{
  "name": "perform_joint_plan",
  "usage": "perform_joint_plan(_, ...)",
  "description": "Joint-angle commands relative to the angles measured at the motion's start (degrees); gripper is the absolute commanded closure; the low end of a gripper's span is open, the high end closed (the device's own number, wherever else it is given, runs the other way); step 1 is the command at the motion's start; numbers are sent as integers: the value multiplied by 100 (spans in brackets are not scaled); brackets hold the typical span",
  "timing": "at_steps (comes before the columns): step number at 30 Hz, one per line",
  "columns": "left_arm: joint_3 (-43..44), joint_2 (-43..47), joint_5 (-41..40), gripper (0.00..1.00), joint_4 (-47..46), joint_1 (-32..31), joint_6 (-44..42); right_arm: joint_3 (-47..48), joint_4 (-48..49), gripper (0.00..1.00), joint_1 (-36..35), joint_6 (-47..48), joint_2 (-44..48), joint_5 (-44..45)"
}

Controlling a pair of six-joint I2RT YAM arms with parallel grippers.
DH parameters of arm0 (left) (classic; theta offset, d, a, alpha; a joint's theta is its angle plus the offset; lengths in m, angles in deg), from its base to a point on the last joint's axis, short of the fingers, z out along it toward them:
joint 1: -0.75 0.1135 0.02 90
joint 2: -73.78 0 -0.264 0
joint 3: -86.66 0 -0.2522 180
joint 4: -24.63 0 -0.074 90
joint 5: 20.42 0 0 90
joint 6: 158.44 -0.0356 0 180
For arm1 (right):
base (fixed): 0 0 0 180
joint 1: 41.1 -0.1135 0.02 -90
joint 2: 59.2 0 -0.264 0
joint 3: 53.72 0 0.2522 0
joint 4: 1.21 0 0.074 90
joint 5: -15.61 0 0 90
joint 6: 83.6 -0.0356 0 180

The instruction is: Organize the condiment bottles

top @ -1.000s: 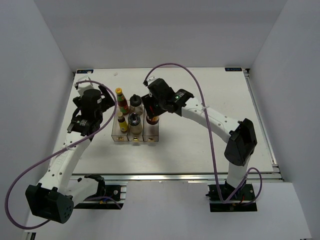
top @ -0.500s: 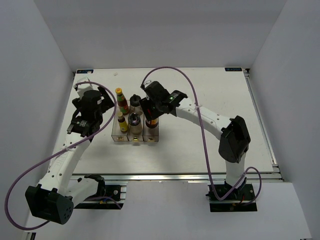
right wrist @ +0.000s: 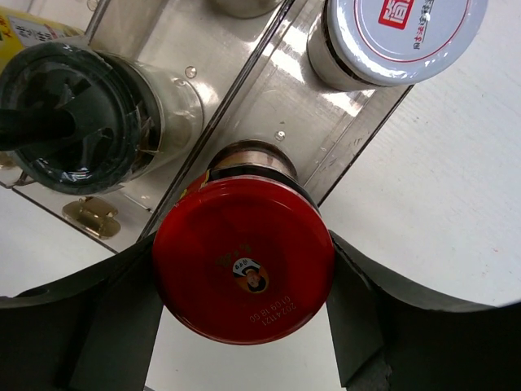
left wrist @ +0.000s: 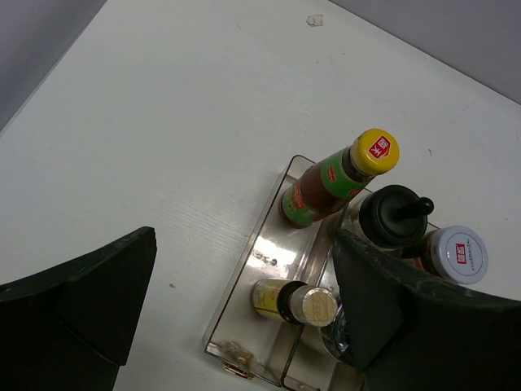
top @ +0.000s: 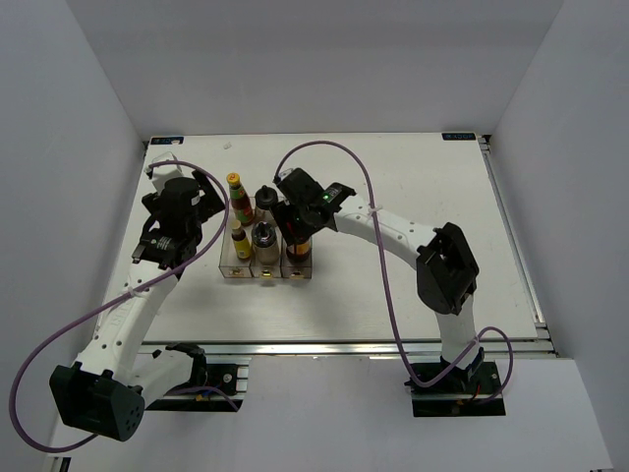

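A clear three-compartment tray [top: 257, 276] holds the condiment bottles. The slim red sauce bottle [top: 238, 200] and the tiny cream-capped bottle [top: 241, 242] stand in its left compartment. Two black-lidded shakers [top: 265, 201] [top: 263, 237] stand in the middle one. My right gripper [top: 299, 228] is shut on the red-lidded dark jar [right wrist: 244, 261], whose base is inside the right compartment, near the white jar [right wrist: 397, 32]. My left gripper [top: 208, 211] is open and empty just left of the tray. The left wrist view shows the sauce bottle [left wrist: 330, 179], tiny bottle [left wrist: 293, 301], one shaker [left wrist: 391, 216] and the white jar [left wrist: 454, 254].
The tray's left wall [left wrist: 244, 262] lies to the right of my left fingers [left wrist: 81, 301]. Purple cables loop over both arms. White walls close the table at left, right and back. A small scrap [left wrist: 314, 20] lies on the table beyond the tray.
My right arm has swung left and lower, bringing the red-lidded jar down into the tray's right compartment. The left arm has not moved.
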Motion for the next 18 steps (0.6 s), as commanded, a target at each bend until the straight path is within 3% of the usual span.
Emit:
perform_joint_plan(1, -79, 115, -98, 2, -29, 40, -14, 369, 480, 99, -46, -136, 169, 81)
perform_joint_plan(6, -79, 132, -89, 2, -21, 31, -5, 281, 551, 79, -55, -197, 134, 29)
perform_joint_plan(10, -88, 150, -89, 2, -12, 31, -5, 272, 533, 51, -64, -250, 134, 64)
perform_joint_plan(15, -88, 185, -98, 2, -29, 40, -5, 412, 402, 32, -73, -250, 213, 134)
perform_joint_plan(16, -88, 176, -89, 2, -21, 40, -5, 430, 375, 12, -73, -259, 239, 169)
perform_joint_plan(18, -79, 168, -80, 2, -21, 40, -5, 491, 357, 11, -90, -241, 266, 265)
